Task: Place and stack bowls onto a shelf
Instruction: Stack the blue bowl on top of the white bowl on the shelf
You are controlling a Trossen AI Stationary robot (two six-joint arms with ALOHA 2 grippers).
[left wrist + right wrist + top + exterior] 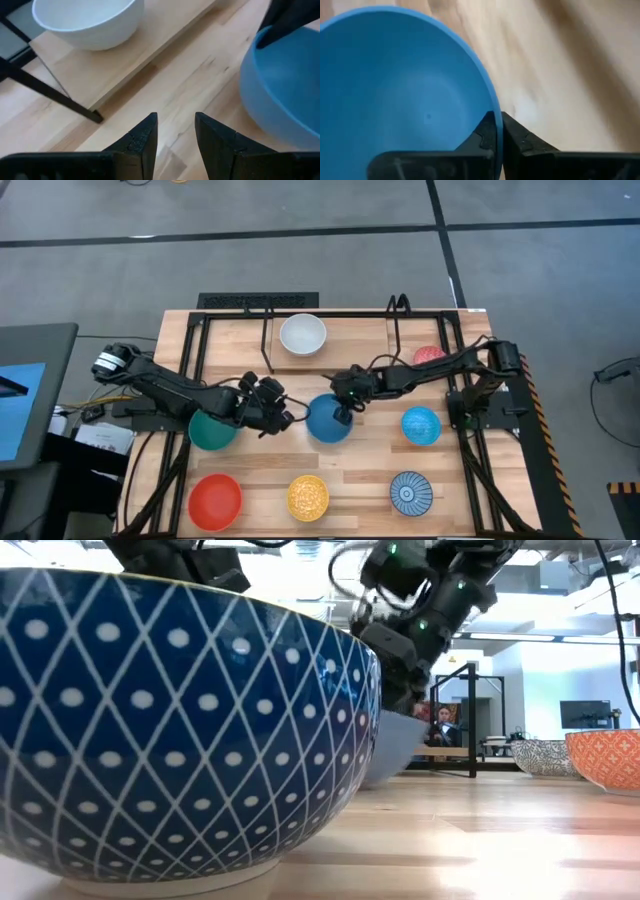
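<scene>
— So, from above, what do you have?

— I see the right gripper (343, 394) over the rim of the blue bowl (328, 420) at mid-table; its arm hides part of the red-pink bowl (429, 355). The left gripper (270, 406) sits just beside the blue bowl, its arm covering much of the green bowl (211, 430). The white bowl (302, 335) stands alone on the shelf (350, 338). I can't judge either finger gap from up here.

— And the low view?

— Mostly blocked. The blue-white bowl (180, 730) fills the left half of the frame, so I catch only a sliver of the blue bowl (395, 745) behind it, with the right gripper (400, 675) above. A person shows far off in the room, too small to make out.

— Left wrist?

— My left fingers (142, 142) stand narrowly apart with nothing between them. The white bowl (87, 20) and blue bowl (285, 85) are both cut off at the edges.

— Right wrist?

— The fingers (517, 137) pinch the blue bowl's (400, 100) rim, one inside, one outside. The tabletop beyond is blurred.
</scene>
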